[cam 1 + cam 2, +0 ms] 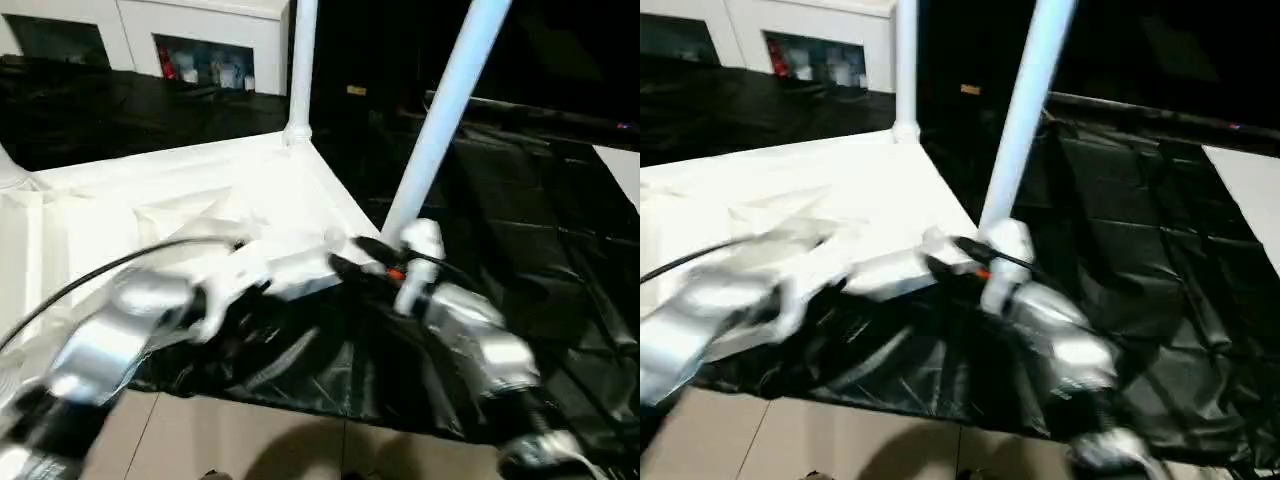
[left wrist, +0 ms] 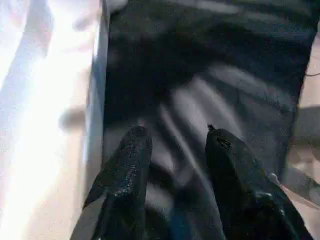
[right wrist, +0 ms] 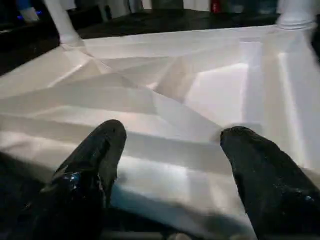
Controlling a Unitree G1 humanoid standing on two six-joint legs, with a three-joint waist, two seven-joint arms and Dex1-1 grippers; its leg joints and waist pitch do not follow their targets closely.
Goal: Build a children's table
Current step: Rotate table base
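**Upturned tabletop on black sheet, legs standing**

Nearest, at the bottom of the head view, pale floor tiles (image 1: 260,430) meet the edge of a black plastic sheet (image 1: 520,250). Above them the two silver forearms reach in. The left gripper (image 2: 175,145) has its two black fingers parted with a clear gap, nothing between them, over the black sheet beside the tabletop's edge. The right gripper (image 3: 175,145) stands wide open and empty, facing the ribbed underside.

The white tabletop (image 1: 200,190) lies upside down at centre left. One white leg (image 1: 445,110) rises at centre, leaning right; another (image 1: 302,60) stands upright in the far corner socket. A white cabinet (image 1: 200,35) lines the upper left.
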